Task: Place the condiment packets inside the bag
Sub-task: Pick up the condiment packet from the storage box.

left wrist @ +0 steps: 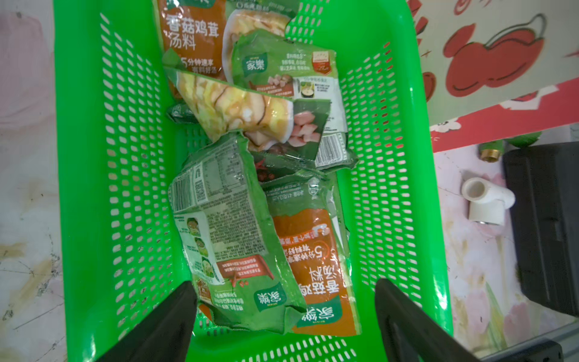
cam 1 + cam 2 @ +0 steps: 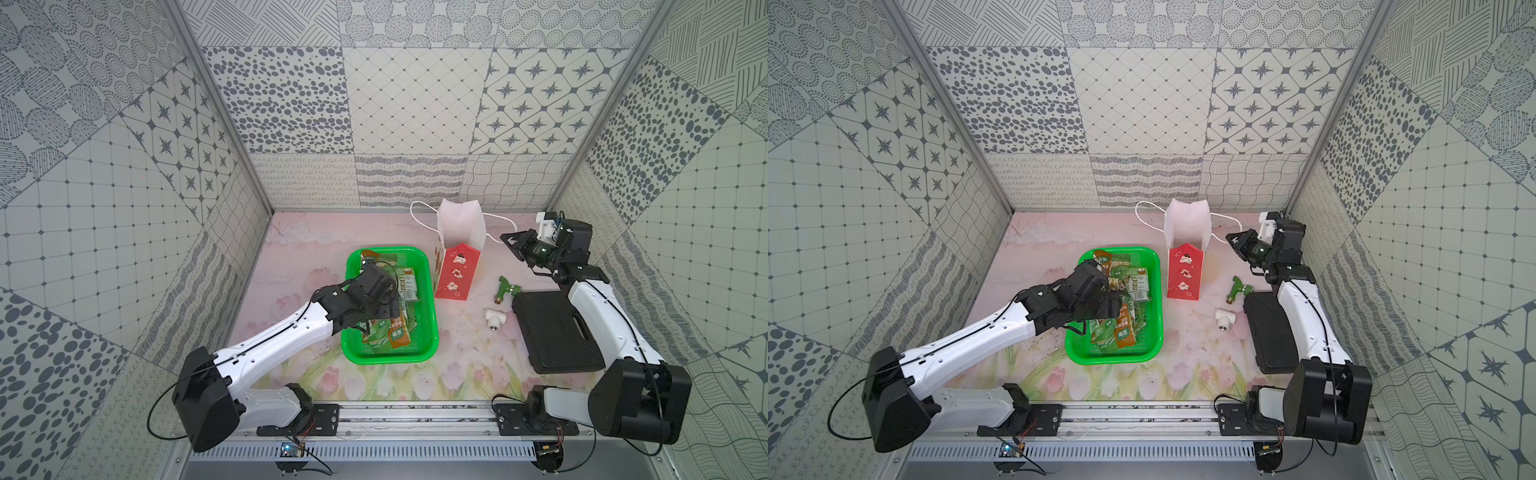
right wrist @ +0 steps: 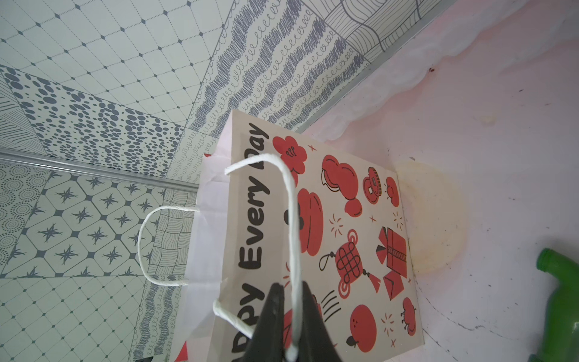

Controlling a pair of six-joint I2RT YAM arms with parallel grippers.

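Note:
Several condiment packets (image 2: pixel 390 332) (image 1: pixel 225 225), green and orange with food pictures, lie piled in a green perforated basket (image 2: pixel 390 358) (image 1: pixel 81 156). My left gripper (image 2: pixel 380 309) (image 1: pixel 285 297) hangs open over the pile, a finger on each side of the nearest packets, touching none. The bag (image 2: pixel 455 274) (image 3: pixel 344 219) stands upright to the right of the basket, red outside, its white mouth open. My right gripper (image 2: pixel 506 240) (image 3: pixel 292 286) is at the bag's right side. Its fingers are nearly together on the white cord handle (image 3: pixel 293 219), which runs between them.
Right of the bag lie a green-handled brass tap (image 2: pixel 503 289) and a white pipe fitting (image 2: pixel 494 319). A flat black case (image 2: pixel 557 332) lies under the right arm. Patterned walls close in the back and both sides. The bag's other handle (image 2: pixel 419 216) sticks out left.

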